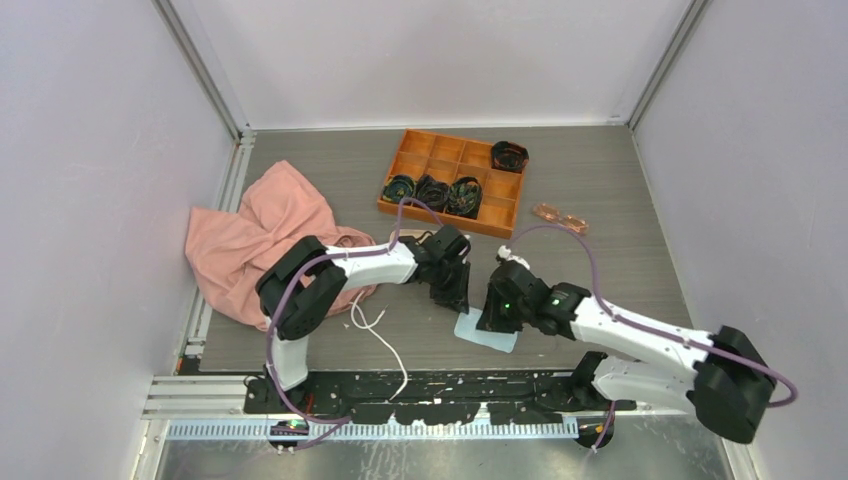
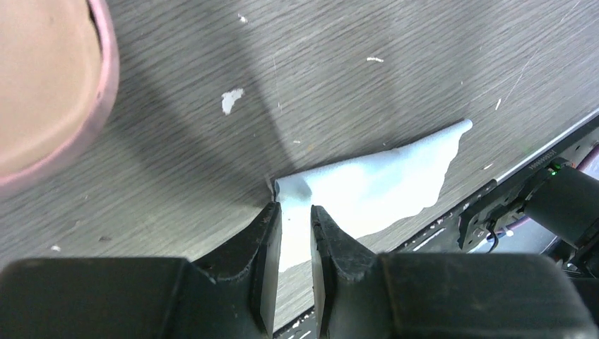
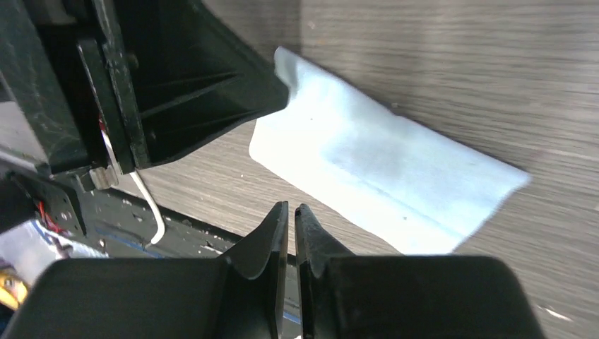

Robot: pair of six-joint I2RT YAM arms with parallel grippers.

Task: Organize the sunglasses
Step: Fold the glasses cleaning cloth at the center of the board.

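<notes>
Your sunglasses [image 1: 562,216] lie on the worktop [image 1: 620,280] toward its right edge, just beside the near right corner of the orange divided tray [image 1: 500,190]. They touch nothing, and both claws are well away from them, nearer the worktop's front edge.

Your right gripper [image 1: 492,318] [image 3: 291,205] hangs over the far edge of the light blue cloth [image 1: 490,338] [image 3: 381,176]. Its jaws are all but closed, with only a sliver between them, and they hold nothing.

Your left gripper [image 1: 455,300] [image 2: 293,207] stands just left of it with its tips down at the cloth's [image 2: 374,183] curled corner. Its jaws are a narrow gap apart, the cloth shows through that gap, and nothing is visibly clamped.

Dark coiled bundles [image 1: 432,190] fill several tray compartments. A crumpled pink fabric [image 1: 260,240] is heaped at the worktop's left edge.
</notes>
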